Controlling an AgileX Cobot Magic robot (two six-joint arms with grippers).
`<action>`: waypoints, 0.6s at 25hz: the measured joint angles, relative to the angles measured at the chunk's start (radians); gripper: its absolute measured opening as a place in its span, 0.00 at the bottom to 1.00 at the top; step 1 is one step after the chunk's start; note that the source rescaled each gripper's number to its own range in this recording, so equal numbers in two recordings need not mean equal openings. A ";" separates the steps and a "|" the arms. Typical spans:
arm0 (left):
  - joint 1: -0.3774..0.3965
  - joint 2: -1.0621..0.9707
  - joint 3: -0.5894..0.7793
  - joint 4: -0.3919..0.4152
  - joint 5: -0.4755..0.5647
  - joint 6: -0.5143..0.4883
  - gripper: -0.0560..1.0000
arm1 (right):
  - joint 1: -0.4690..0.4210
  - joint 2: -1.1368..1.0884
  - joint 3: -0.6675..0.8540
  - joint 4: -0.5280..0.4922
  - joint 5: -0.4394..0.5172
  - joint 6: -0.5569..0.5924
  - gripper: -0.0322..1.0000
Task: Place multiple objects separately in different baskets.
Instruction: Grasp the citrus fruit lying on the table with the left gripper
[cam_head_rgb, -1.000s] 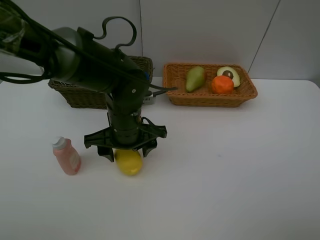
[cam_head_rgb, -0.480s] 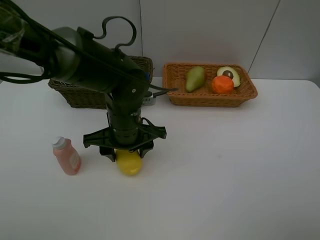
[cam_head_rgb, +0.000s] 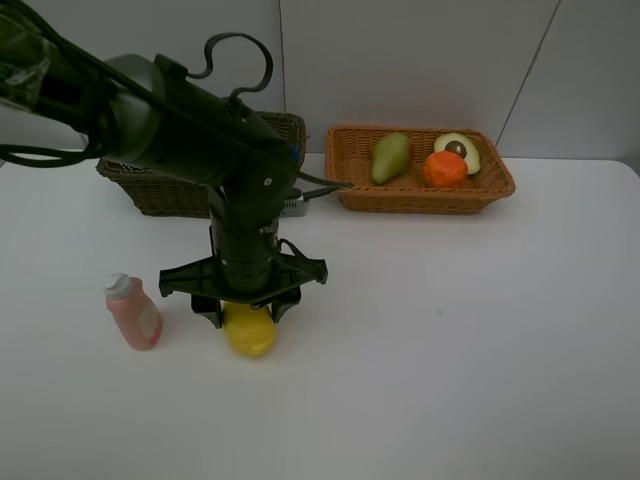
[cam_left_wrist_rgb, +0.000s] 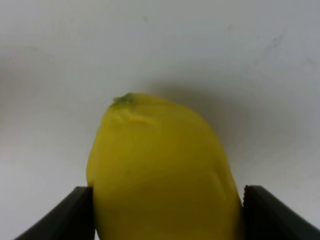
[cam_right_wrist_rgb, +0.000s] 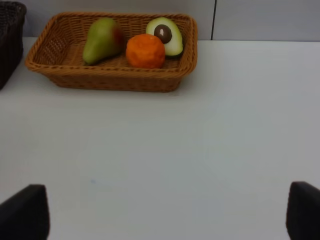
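lemon (cam_head_rgb: 249, 331): yellow, on the white table (cam_head_rgb: 450, 350), near the front-left part. Green tip points away from the wrist cam.
left gripper (cam_head_rgb: 243, 305): right over the lemon, one black finger (cam_left_wrist_rgb: 75, 212) on each side, both touching it. Clamped on the lemon. Can't tell if the lemon is lifted.
pink bottle (cam_head_rgb: 133, 311): standing just left of the lemon, tipped a bit, pale cap on top.
right gripper (cam_right_wrist_rgb: 160, 212): jaws spread wide, nothing btwn them, bare table under it.
light basket (cam_head_rgb: 495, 188): at the back edge, right of the middle. Holds the pear (cam_head_rgb: 390, 157), orange (cam_head_rgb: 445, 169) & avocado half (cam_head_rgb: 462, 150). Orange touches the avocado half.
dark basket (cam_head_rgb: 150, 190): at the back edge, left side, partly behind the left arm.
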 joint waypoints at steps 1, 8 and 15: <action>0.000 0.000 0.000 0.001 -0.001 0.000 0.79 | 0.000 0.000 0.000 0.000 0.000 0.000 1.00; 0.000 0.000 0.000 0.004 -0.002 0.000 0.79 | 0.000 0.000 0.000 0.000 0.000 0.000 1.00; 0.000 -0.002 -0.002 0.001 0.010 0.000 0.79 | 0.000 0.000 0.000 0.000 0.000 0.000 1.00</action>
